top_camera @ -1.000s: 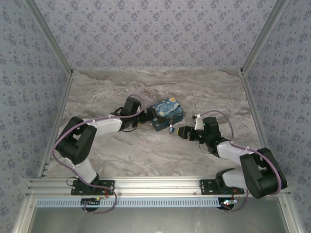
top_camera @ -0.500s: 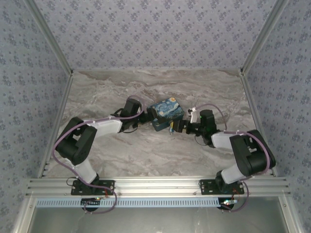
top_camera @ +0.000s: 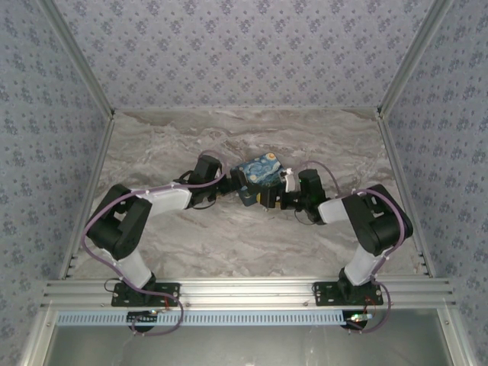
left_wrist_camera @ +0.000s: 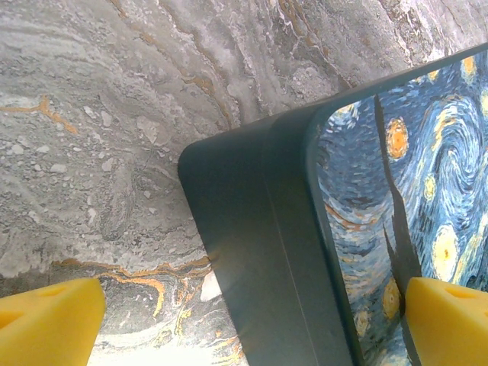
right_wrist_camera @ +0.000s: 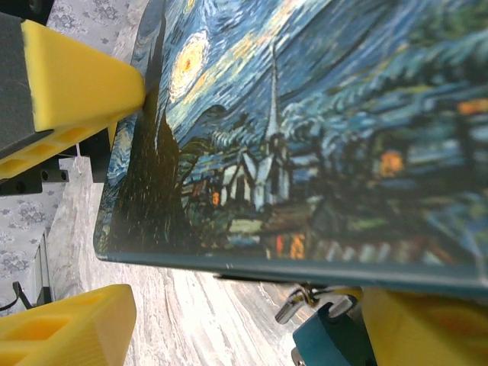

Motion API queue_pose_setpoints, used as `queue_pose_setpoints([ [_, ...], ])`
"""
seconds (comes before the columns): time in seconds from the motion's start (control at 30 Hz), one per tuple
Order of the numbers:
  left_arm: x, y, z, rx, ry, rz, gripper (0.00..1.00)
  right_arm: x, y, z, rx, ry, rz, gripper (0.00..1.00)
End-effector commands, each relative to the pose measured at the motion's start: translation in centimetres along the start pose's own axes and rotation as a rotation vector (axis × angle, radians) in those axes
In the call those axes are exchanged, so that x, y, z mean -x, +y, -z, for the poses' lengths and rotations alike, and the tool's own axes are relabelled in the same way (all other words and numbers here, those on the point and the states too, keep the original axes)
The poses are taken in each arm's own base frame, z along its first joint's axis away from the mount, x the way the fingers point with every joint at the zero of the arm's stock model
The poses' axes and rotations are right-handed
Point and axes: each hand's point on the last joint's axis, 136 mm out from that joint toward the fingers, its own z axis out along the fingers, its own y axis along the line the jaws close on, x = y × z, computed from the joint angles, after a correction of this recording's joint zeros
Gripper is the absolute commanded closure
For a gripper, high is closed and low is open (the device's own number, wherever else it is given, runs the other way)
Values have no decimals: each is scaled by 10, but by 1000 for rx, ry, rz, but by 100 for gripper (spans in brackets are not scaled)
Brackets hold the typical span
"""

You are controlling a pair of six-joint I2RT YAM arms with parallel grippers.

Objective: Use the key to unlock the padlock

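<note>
Tin box (top_camera: 263,174) stood mid-table; padlock (right_wrist_camera: 329,345) hung on its side facing the near edge, just beside one pad of the right gripper (right_wrist_camera: 248,324), fingers spread, nothing held. Left gripper (left_wrist_camera: 255,305) spread astride a box corner, unclamped. Key not made out. Risk: box, being unheld, may be shoved as right fingers close.

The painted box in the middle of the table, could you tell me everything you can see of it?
The box is a small, flat rectangular tin with rounded corners, dark teal walls and a glossy lid printed with a swirling blue-and-yellow night sky over a village. It lies closed and flat on the marbled table. A tiny teal padlock hangs under the lid's edge. The left gripper straddles one corner, open, one yellow fingertip seemingly touching the lid.
</note>
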Motion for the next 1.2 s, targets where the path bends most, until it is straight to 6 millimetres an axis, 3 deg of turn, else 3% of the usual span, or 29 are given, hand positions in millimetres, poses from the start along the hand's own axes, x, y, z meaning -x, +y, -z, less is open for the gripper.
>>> queue_pose_setpoints([
  [0.0, -25, 29, 0, 104, 68, 5, 1, 6, 3, -5, 16, -8, 34, 22],
  [1.17, -26, 31, -1, 110, 73, 6, 1, 5, -2, 10, -22, -48, 66, 68],
])
